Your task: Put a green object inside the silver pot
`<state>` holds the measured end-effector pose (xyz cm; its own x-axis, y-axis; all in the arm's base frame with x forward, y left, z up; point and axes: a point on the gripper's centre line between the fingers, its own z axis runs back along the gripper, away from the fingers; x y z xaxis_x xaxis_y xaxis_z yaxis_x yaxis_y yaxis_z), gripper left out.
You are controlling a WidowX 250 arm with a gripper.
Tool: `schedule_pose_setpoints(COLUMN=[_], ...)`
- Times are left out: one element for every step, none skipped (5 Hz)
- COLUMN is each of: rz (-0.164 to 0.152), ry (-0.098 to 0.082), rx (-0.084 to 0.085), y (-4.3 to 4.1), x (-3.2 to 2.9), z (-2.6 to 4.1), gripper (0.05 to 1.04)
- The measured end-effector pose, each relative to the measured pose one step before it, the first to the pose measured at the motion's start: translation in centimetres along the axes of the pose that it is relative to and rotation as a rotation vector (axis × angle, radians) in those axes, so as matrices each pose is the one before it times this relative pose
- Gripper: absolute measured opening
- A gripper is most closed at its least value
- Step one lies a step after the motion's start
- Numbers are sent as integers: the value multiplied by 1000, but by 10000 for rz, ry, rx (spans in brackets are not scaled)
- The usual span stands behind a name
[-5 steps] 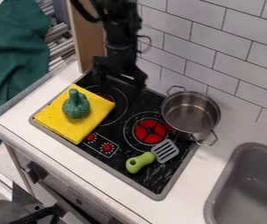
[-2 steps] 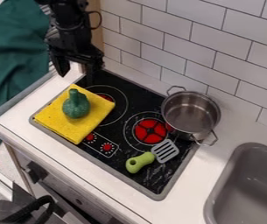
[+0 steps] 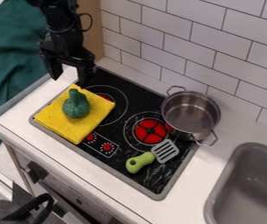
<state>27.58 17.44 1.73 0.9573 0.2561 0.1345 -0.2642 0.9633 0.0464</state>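
The black arm (image 3: 61, 27) enters through the top edge of the view, at upper left, and extends downward, near vertical. A thin black loop (image 3: 91, 21) projects from its side. The tool (image 3: 70, 82) is mounted at the lower end, directed downward. Its two black fingers (image 3: 54, 70) are spread, with a wide gap between.

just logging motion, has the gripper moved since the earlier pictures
Yes, the gripper has moved left in the view, toward the upper-left corner of the stove.
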Motion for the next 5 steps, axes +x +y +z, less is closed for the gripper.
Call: schedule_pose_setpoints(rz=[-6, 33, 60, 41, 54], ry=[315, 211, -16, -56, -91], rx=[156, -13, -69, -129, -83], y=[108, 426, 113, -273, -130], x=[-948, -1002, -442, -109, 155], z=[-386, -389, -36, -125, -134], gripper=[1001, 1001, 1001, 1001, 949])
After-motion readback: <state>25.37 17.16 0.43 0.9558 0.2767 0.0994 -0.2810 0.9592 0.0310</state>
